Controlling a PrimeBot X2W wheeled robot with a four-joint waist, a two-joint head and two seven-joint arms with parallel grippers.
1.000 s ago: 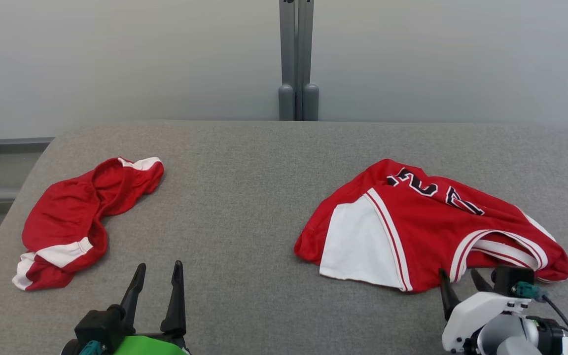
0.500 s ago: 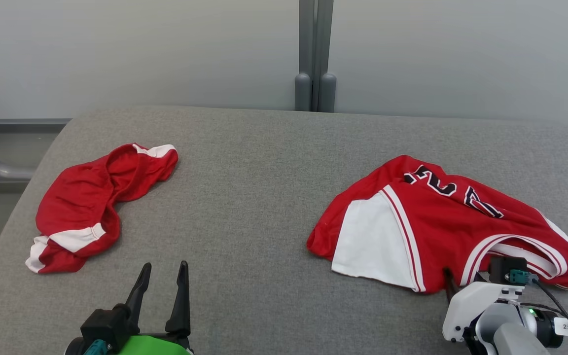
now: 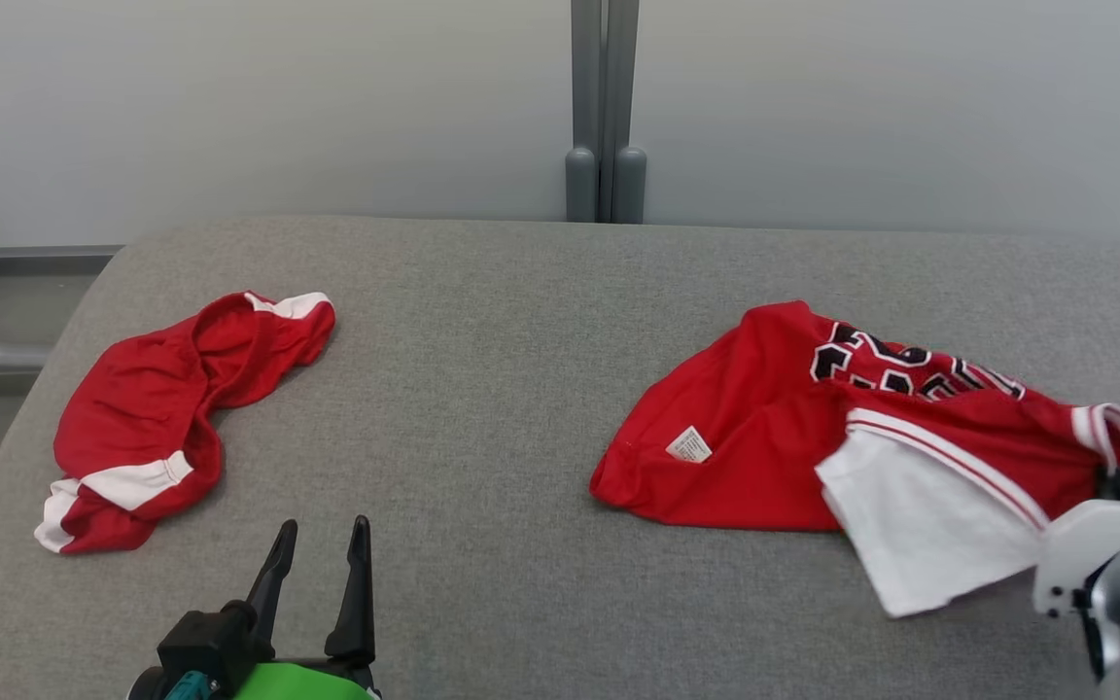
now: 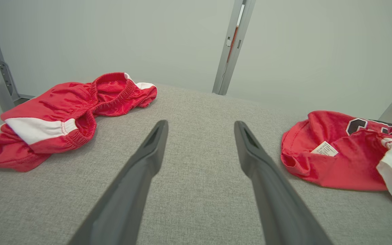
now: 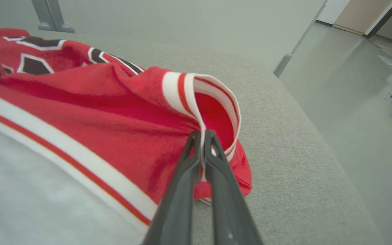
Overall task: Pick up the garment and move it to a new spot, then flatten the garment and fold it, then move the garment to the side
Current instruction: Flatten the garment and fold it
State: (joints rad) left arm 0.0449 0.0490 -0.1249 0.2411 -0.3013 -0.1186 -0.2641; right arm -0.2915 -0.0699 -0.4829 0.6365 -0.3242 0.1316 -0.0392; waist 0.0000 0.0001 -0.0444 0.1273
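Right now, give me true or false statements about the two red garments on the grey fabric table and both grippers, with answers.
1. The right gripper is shut on the striped trim of the red jersey with black numbers. True.
2. The left gripper holds the red and white shorts. False: it is open, over bare grey fabric table.
3. The jersey and shorts touch. False: they lie apart.
4. A white label shows on the jersey. True.
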